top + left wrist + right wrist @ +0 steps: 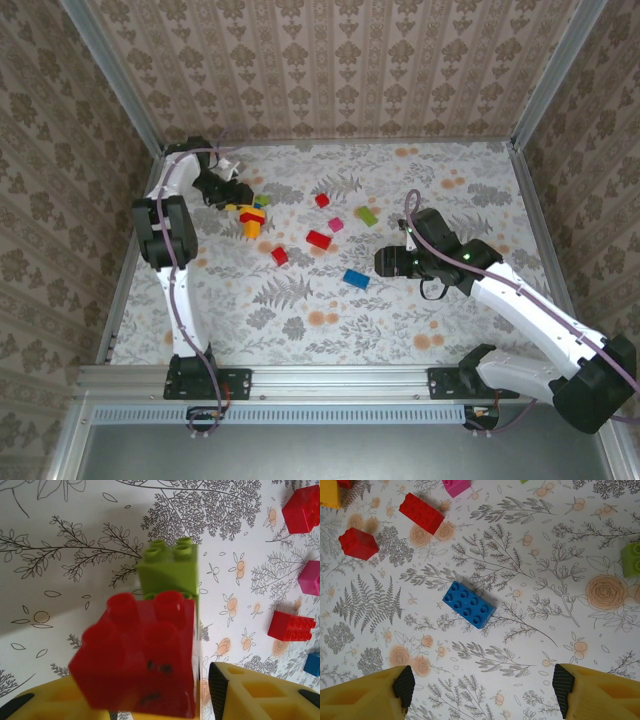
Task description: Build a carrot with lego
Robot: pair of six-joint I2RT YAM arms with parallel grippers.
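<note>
Mid-stacking: the left gripper (pixel 228 190), upper left, stands parted around the red studded plastic brick (pixel 140 655) abutting a lime-green studded plastic brick (pixel 170 570); next the spread right gripper (pixel 482 685) must drop onto the blue studded plastic brick (pixel 468 604) at centre

Red brick (pixel 137 655) sits close up between the yellow fingers (pixel 250 695) of the left end effector (pixel 116 695), with a slim gap at the right finger. Green brick (pixel 170 570) is right behind it. Two more red bricks (pixel 302 507), a pink brick (pixel 311 577) and a blue brick (pixel 312 664) lie on the floral worktop (pixel 75 530).
</note>
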